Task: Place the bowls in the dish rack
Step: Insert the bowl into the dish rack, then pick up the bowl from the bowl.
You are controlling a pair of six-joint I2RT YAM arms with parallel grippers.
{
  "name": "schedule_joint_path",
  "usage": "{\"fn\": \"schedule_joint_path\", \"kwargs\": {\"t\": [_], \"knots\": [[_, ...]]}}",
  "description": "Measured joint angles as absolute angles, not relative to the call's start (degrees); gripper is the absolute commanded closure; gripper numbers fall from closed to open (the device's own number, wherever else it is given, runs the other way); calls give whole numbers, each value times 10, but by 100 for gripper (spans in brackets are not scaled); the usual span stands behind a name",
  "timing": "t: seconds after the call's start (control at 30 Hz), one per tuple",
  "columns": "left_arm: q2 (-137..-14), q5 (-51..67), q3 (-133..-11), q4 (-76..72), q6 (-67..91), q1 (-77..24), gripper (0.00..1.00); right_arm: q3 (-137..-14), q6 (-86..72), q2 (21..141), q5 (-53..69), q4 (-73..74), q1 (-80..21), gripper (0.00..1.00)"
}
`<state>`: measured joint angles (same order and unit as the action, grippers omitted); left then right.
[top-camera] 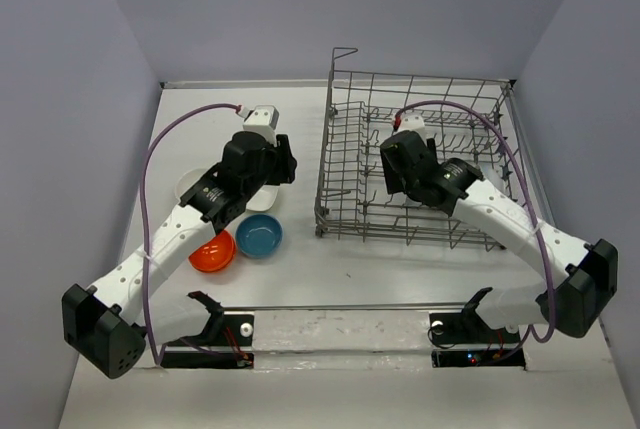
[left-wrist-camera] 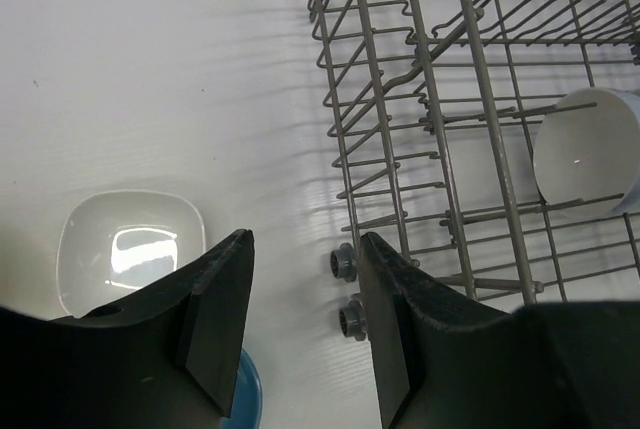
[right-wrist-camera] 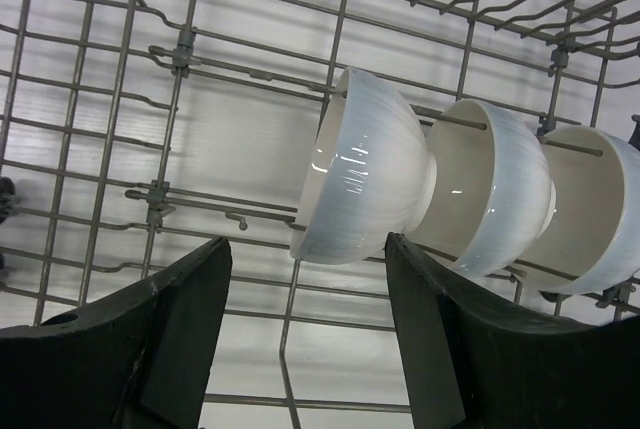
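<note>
three white bowls (right-wrist-camera: pixel 365 169) in dish rack (top-camera: pixel 340 181), one orange bowl (top-camera: pixel 212 252), one blue bowl (top-camera: pixel 259 236)

Under your left gripper (left-wrist-camera: pixel 303 239) and right gripper (right-wrist-camera: pixel 305 244) lies a white table (top-camera: pixel 210 109) with a faintly ribbed surface. Plain lilac-grey walls close it in: a back wall (top-camera: pixel 330 9) ahead of both, a left wall (top-camera: pixel 60 99) outside the left one, a right wall (top-camera: pixel 590 59) outside the right. Even light leaves soft shadows beneath them; behind them a thin metal strip (top-camera: pixel 340 306) crosses the table.
</note>
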<state>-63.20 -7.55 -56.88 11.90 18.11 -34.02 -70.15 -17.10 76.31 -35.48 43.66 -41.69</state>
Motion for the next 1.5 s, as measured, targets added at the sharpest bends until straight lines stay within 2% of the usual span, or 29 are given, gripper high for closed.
{"fn": "schedule_joint_path", "kwargs": {"t": [0.3, 0.57, 0.8, 1.03, 1.5], "knots": [[-639, -124, -573, 133, 197, -340, 44, -693, -175, 689, -350, 405, -417, 25], [-639, -210, -568, 156, 244, -329, 43, -693, -178, 600, -301, 340, -417, 22], [-632, -240, -524, 161, 303, -289, 42, -682, -179, 562, -250, 294, -417, 20], [-601, -237, -491, 164, 335, -232, 41, -660, -179, 534, -220, 274, -417, 19], [-625, -194, -430, 146, 369, -218, 40, -637, -177, 517, -220, 263, -417, 18]]}}
